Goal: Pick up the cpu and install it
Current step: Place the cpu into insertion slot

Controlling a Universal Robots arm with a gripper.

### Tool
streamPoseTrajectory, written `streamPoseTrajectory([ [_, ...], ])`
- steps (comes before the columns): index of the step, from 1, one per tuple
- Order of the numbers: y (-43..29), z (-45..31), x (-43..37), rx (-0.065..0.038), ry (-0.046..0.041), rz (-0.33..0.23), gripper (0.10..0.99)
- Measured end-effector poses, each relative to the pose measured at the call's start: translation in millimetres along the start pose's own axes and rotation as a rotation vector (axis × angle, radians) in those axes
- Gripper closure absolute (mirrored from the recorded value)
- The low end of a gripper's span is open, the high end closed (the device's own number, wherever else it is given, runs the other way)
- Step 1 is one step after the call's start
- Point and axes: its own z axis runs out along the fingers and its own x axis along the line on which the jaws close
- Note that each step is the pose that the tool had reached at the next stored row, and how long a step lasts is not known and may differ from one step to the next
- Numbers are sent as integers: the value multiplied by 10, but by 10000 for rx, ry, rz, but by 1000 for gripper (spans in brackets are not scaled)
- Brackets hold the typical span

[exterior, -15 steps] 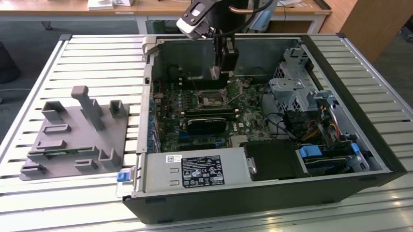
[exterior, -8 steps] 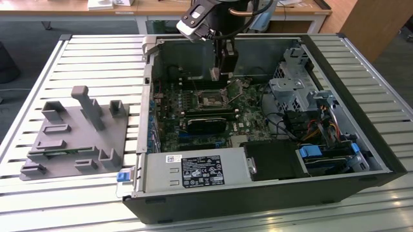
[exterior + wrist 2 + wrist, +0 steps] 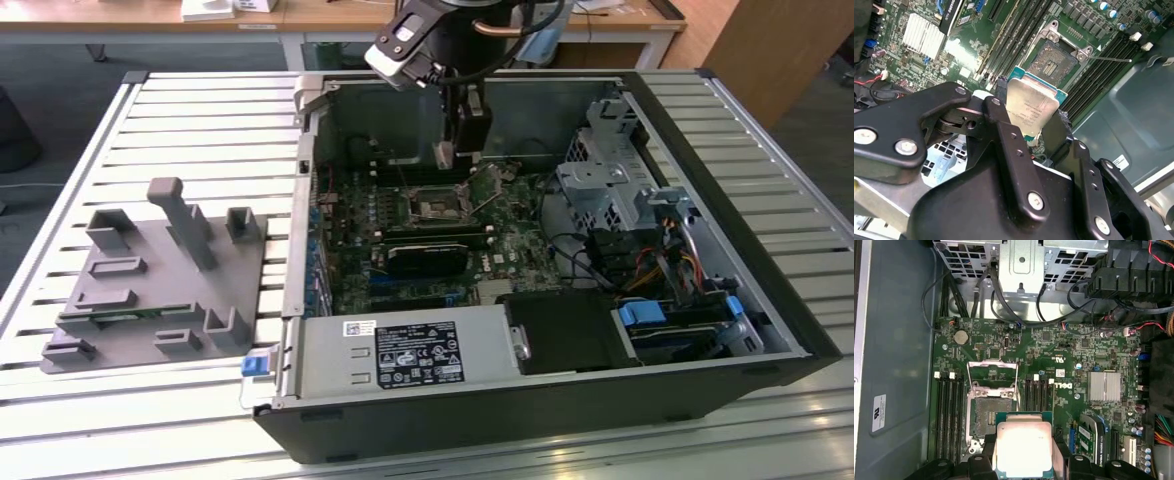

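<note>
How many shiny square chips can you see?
1. The cpu is pinched between the fingers of the gripper, above the motherboard near the open socket. More could be hidden elsewhere.

This looks like a robotics lab. An opened computer case lies under the gripper on a slatted aluminium tabletop, with a grey parts fixture alongside and wooden desks beyond.
</note>
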Motion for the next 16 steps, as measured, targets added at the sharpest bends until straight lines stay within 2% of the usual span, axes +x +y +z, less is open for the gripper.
streamPoseTrajectory([
  [16, -4, 56, 1, 0, -1, 0, 561],
])
